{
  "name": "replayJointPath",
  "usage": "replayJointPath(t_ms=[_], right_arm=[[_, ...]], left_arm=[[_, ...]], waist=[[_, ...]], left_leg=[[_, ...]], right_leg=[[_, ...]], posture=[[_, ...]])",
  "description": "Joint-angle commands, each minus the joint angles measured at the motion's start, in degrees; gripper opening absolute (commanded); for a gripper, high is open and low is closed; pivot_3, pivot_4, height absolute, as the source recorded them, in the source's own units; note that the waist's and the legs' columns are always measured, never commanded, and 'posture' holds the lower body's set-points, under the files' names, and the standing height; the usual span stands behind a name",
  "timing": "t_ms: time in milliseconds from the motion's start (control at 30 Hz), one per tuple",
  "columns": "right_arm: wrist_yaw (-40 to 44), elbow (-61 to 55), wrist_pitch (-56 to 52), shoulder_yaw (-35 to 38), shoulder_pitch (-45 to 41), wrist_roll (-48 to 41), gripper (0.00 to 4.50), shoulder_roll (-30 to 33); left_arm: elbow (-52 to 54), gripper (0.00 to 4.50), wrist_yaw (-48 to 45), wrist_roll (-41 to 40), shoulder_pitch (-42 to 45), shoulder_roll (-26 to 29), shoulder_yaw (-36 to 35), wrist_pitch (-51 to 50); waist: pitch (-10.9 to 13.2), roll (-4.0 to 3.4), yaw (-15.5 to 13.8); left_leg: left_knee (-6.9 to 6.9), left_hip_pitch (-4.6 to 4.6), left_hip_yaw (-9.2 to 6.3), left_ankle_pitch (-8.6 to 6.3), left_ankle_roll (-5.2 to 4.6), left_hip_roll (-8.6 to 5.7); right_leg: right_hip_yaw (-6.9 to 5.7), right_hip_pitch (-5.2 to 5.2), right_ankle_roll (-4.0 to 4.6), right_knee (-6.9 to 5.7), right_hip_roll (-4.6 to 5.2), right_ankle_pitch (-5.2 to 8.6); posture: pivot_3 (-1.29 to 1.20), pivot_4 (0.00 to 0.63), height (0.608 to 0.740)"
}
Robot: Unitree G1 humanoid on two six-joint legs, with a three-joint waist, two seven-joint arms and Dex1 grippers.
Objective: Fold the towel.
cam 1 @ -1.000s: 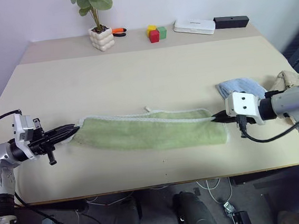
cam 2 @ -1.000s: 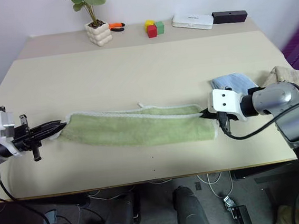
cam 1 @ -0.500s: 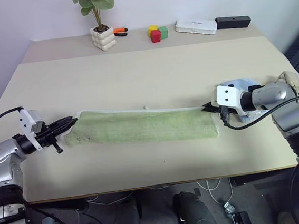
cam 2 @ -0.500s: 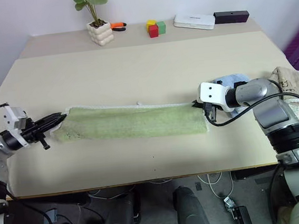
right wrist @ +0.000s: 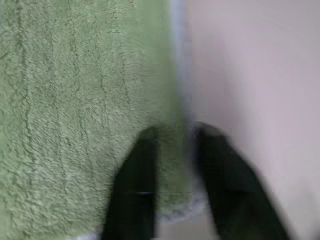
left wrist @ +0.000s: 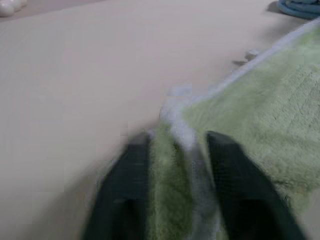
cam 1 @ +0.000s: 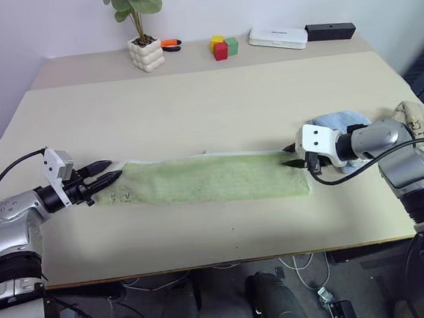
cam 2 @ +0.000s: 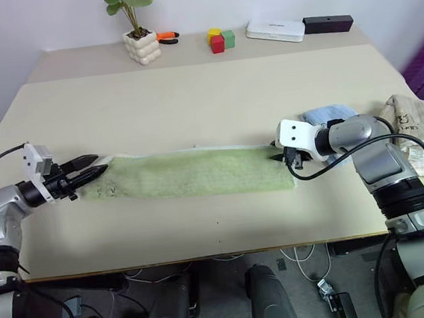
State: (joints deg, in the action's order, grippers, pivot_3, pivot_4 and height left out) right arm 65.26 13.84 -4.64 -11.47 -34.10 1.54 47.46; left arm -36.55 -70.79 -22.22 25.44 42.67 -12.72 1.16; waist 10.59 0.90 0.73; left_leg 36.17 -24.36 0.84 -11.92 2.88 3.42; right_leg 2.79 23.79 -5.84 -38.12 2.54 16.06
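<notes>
The light green towel [cam 1: 206, 178] lies flat on the table as a long folded strip running left to right, its white edging along the far side. My left gripper [cam 1: 111, 169] is at the strip's left end, fingers parted, and the towel's corner [left wrist: 175, 107] lies loose between them. At the right end, my right gripper [cam 1: 287, 157] also stands open, straddling the towel's edge [right wrist: 175, 75]. Neither gripper clamps the cloth.
A light blue towel [cam 1: 336, 123] and a beige towel [cam 1: 422, 120] lie at the table's right edge, just behind my right arm. Along the back stand a potted plant [cam 1: 145, 54], an orange-handled tool [cam 1: 170, 44], coloured blocks [cam 1: 221, 47], a white box [cam 1: 277, 38] and a black bar [cam 1: 329, 31].
Both grippers carried the towel's ends forward and down, laying the strip flat on the table. Both then went from shut on the ends to open.
</notes>
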Motion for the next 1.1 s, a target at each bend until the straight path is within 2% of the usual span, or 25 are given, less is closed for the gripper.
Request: replayJointPath(t_ms=[33, 100, 133, 267, 367, 533, 600, 633, 700, 733, 833, 900, 967, 1000, 1100], right_arm=[[-1.16, -1.25, 0.45, 1.57, -0.63, -0.12, 3.26, -0.12], [-1.86, -0.88, 0.25, 1.67, -0.79, 0.12, 4.32, -0.23], [-1.82, -0.91, 0.39, 1.5, -0.74, 0.29, 4.47, -0.04], [-2.2, -1.87, -1.85, 1.76, -0.42, 0.15, 4.47, 0.28], [-3.46, -3.12, -4.47, 4.55, -0.06, -2.44, 4.47, -0.24], [-6.19, -10.87, -15.63, 14.78, 1.04, -15.08, 4.47, -3.92], [-7.55, -13.46, -18.23, 16.23, 1.3, -17.28, 4.47, -5.14], [-8.26, -14.48, -19.47, 16.59, 1.41, -18.2, 4.5, -5.79], [-9.68, -16.1, -22.24, 17.22, 1.46, -20.27, 3.93, -7.34], [-11.06, -17.89, -23.06, 16.66, 1.8, -20.92, 3.69, -9.0], [-16.96, -22.25, -25.31, 15.18, 2.54, -22.25, 2.18, -15.12], [-23.37, -23.67, -26.47, 14.48, 3.42, -21.58, 1.13, -20.74], [-26.81, -25.39, -26.41, 13.48, 4.67, -20.95, 0.14, -24.48], [-27.68, -26.06, -26.39, 13.17, 5.02, -20.82, 0.06, -25.4], [-37.55, -26.41, -25.68, 10.37, 7.29, -16.43, 0.06, -31.8]], left_arm=[[0.07, 3.87, -0.32, 0.78, 0.87, 0.79, -0.43, 1.7], [0.27, 3.94, -0.98, 0.74, 0.58, 1.07, -0.26, 1.06], [0.33, 3.94, -0.72, 0.73, 0.47, 1.1, -0.51, 1.26], [-0.48, 3.94, 0.67, 0.49, 0.62, 1.71, -1.89, 1.44], [-0.81, 3.94, 2.04, -0.42, 0.83, 2.45, -3.56, 1.37], [0.25, 3.94, 4.73, -4.21, 1.73, 4.22, -8.62, -2.91], [0.7, 3.94, 4.59, -5.39, 2.27, 4.43, -9.53, -4.65], [1.01, 3.7, 4.12, -6.62, 2.69, 4.41, -10.03, -6.71], [1.01, 3.1, 2.22, -8.56, 3.12, 4.45, -10.65, -10.19], [2.26, 2.65, 2.38, -8.75, 3.33, 4.0, -10.35, -10.77], [7.59, 1.11, 4.49, -9.23, 4.0, 1.86, -9.43, -11.77], [13.9, 0.09, 8.02, -11.51, 4.38, -0.85, -8.89, -16.59], [17.78, 0.0, 9.71, -11.53, 3.62, -2.6, -8.11, -18.0], [18.52, 0.0, 10.27, -11.13, 3.28, -2.99, -7.99, -18.04], [25.69, 0.0, 21.39, -14.1, 3.76, -11.09, -7.91, -22.87]], waist=[[0.0, 0.0, 0.02], [0.0, 0.0, 0.01], [0.0, 0.0, 0.01], [0.0, 0.0, 0.01], [0.0, 0.0, 0.03], [0.0, 0.01, 0.03], [0.0, 0.01, 0.01], [0.0, 0.01, -0.07], [0.0, 0.01, -0.05], [0.0, 0.01, -0.01], [0.0, 0.02, 0.05], [-0.01, 0.02, -0.09], [-0.02, 0.04, -0.07], [-0.02, 0.04, -0.02], [-0.03, 0.04, -0.1]], left_leg=[[0.0, 0.0, 0.0, 0.0, 0.0, 0.0], [-0.01, 0.0, 0.0, 0.0, 0.0, 0.0], [-0.01, 0.0, 0.0, 0.0, 0.0, 0.0], [0.0, 0.0, 0.0, 0.0, 0.0, 0.0], [-0.01, 0.0, 0.0, 0.0, 0.0, 0.0], [-0.02, 0.0, -0.01, 0.0, 0.0, 0.01], [-0.02, 0.0, -0.01, 0.0, 0.0, 0.01], [-0.02, 0.0, -0.01, 0.0, 0.0, 0.01], [-0.01, 0.0, -0.01, 0.0, 0.0, 0.01], [0.0, 0.0, -0.01, 0.0, 0.0, 0.0], [-0.02, 0.0, -0.02, 0.0, 0.0, 0.01], [-0.01, 0.0, -0.04, 0.0, 0.0, 0.02], [0.03, -0.04, -0.08, 0.0, 0.01, 0.01], [0.02, -0.05, -0.06, 0.0, 0.01, -0.03], [0.01, -0.02, -0.07, 0.0, 0.0, -0.03]], right_leg=[[0.0, 0.0, 0.0, 0.0, 0.0, 0.0], [0.0, 0.0, 0.0, 0.0, 0.0, 0.0], [0.0, 0.0, 0.0, 0.0, 0.0, 0.0], [0.0, 0.0, 0.0, 0.0, 0.0, 0.0], [0.0, 0.01, 0.0, 0.0, 0.0, 0.0], [0.0, 0.0, 0.0, 0.0, 0.0, 0.0], [0.0, 0.0, 0.0, 0.0, 0.0, 0.0], [0.0, -0.01, 0.0, 0.0, 0.0, 0.0], [-0.01, -0.03, -0.01, 0.0, 0.01, 0.0], [-0.01, -0.04, -0.01, 0.0, 0.01, -0.01], [-0.01, -0.01, -0.01, -0.01, 0.0, -0.01], [-0.01, -0.02, -0.01, -0.03, -0.01, -0.01], [-0.01, -0.03, -0.06, -0.06, -0.01, -0.04], [0.0, -0.03, -0.08, -0.04, 0.02, -0.05], [0.01, -0.05, -0.08, -0.04, 0.04, -0.05]], posture=[[0.0, 0.15, 0.74], [0.0, 0.15, 0.74], [0.0, 0.15, 0.74], [0.0, 0.15, 0.74], [0.0, 0.15, 0.74], [0.0, 0.15, 0.74], [0.0, 0.15, 0.74], [0.0, 0.15, 0.74], [0.0, 0.15, 0.74], [0.0, 0.15, 0.74], [0.0, 0.15, 0.74], [0.0, 0.15, 0.74], [0.0, 0.15, 0.74], [0.0, 0.15, 0.74], [0.0, 0.15, 0.74]])
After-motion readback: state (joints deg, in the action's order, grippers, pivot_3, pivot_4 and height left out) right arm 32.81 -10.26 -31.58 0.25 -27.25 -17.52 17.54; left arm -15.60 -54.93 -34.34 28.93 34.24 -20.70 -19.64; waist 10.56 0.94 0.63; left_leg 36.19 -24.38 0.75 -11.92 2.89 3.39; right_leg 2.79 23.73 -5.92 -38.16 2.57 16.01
